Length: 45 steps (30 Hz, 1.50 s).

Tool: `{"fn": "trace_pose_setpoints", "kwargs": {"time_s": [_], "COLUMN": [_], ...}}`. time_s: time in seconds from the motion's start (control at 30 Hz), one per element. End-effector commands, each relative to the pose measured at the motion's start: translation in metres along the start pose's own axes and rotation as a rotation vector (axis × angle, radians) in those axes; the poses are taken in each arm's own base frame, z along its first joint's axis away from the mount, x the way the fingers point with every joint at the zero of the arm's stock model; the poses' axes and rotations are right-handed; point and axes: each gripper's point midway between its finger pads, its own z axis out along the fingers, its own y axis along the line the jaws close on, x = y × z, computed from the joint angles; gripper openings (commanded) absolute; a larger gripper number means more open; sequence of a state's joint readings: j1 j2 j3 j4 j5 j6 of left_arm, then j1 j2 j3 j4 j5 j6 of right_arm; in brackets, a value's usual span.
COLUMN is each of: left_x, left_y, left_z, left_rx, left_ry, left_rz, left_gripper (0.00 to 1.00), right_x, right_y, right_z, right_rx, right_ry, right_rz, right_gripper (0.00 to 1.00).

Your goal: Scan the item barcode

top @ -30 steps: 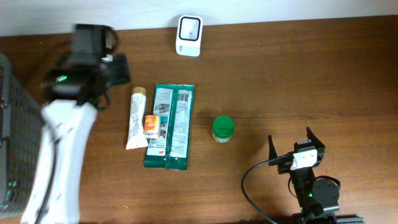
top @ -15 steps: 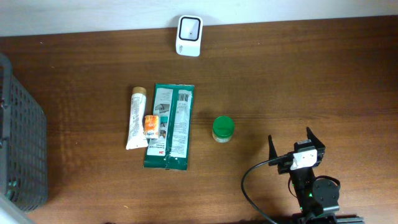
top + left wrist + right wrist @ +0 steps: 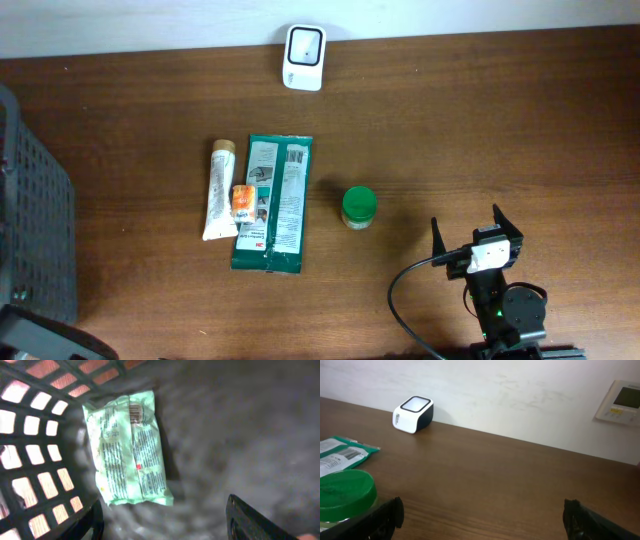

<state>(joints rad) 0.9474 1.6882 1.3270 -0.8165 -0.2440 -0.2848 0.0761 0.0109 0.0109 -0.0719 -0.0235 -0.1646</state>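
The left hand [image 3: 165,508] hangs open, empty, above the pale packet [image 3: 131,455] in the basket [image 3: 30,425]. I would grip its long edges, leaving the barcode [image 3: 134,410] uncovered.

One scanner [image 3: 303,57], one tube [image 3: 216,190], one dark green packet [image 3: 275,205], one orange sachet [image 3: 243,200] and one green-lidded jar [image 3: 358,207] are counted. One pale packet [image 3: 131,447] is seen in one basket [image 3: 40,230].

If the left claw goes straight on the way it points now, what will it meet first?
Most likely the pale green packet lying in the basket. The open left claw points down beside its right edge, so it might meet bare basket floor instead; the blur makes depth unclear.
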Motion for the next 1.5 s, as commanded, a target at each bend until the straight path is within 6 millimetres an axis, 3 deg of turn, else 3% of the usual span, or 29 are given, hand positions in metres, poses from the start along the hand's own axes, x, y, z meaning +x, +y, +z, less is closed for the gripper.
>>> {"fn": "trace_pose_setpoints", "kwargs": {"time_s": [0.0, 0.2, 0.33, 0.53, 0.57, 0.63, 0.77, 0.87, 0.93, 1.03, 1.1, 1.2, 1.23, 1.33, 1.4, 1.47], "left_x": [0.007, 0.029, 0.023, 0.053, 0.055, 0.054, 0.034, -0.007, -0.037, -0.077, -0.098, -0.106, -0.099, -0.069, -0.065, -0.069], "left_y": [0.006, 0.013, 0.021, 0.023, 0.023, 0.023, 0.021, 0.009, 0.001, -0.012, -0.022, -0.042, -0.050, -0.072, -0.074, -0.077], "left_z": [0.027, 0.076, 0.087, 0.122, 0.123, 0.122, 0.104, 0.060, 0.021, -0.055, -0.118, -0.212, -0.252, -0.325, -0.343, -0.328], "left_rx": [-0.034, -0.126, -0.169, -0.192, -0.192, -0.192, -0.190, -0.114, -0.030, 0.121, 0.248, 0.443, 0.498, 0.613, 0.588, 0.548], "left_ry": [0.040, 0.149, 0.124, 0.242, 0.247, 0.249, 0.247, 0.191, 0.105, -0.083, -0.233, -0.445, -0.527, -0.652, -0.716, -0.689], "left_rz": [0.028, 0.076, 0.064, 0.092, 0.093, 0.094, 0.096, 0.069, 0.038, -0.002, -0.013, 0.005, 0.032, 0.113, 0.114, 0.114], "left_gripper": [0.68, 0.64, 0.65, 0.62, 0.52, 0.00, 0.00, 0.00, 0.00, 0.00, 0.00, 0.00, 0.00, 0.00, 0.00, 0.03], "right_x": [0.002, 0.002, 0.002, 0.002, 0.002, 0.002, 0.002, 0.002, 0.002, 0.002, 0.002, 0.002, 0.002, 0.002, 0.002, 0.002], "right_y": [-0.001, -0.001, -0.001, -0.001, -0.001, -0.001, -0.001, -0.001, -0.001, -0.001, -0.001, -0.001, -0.001, -0.001, -0.001, -0.001], "right_z": [0.000, 0.000, 0.000, 0.000, 0.000, 0.000, 0.000, 0.000, 0.000, 0.000, 0.000, 0.000, 0.000, 0.000, 0.000, 0.000], "right_rx": [0.006, 0.006, 0.006, 0.006, 0.006, 0.006, 0.006, 0.006, 0.006, 0.006, 0.006, 0.006, 0.006, 0.006, 0.006, 0.006], "right_ry": [0.003, 0.003, 0.003, 0.003, 0.003, 0.003, 0.003, 0.003, 0.003, 0.003, 0.003, 0.003, 0.003, 0.003, 0.003, 0.003], "right_rz": [0.005, 0.005, 0.005, 0.005, 0.005, 0.005, 0.005, 0.005, 0.005, 0.005, 0.005, 0.005, 0.005, 0.005, 0.005, 0.005], "right_gripper": [0.98, 0.98, 0.98, 0.99, 0.99, 0.98, 0.98, 0.98, 0.98, 0.98, 0.98, 0.98, 0.98, 0.99, 0.98, 0.98]}}
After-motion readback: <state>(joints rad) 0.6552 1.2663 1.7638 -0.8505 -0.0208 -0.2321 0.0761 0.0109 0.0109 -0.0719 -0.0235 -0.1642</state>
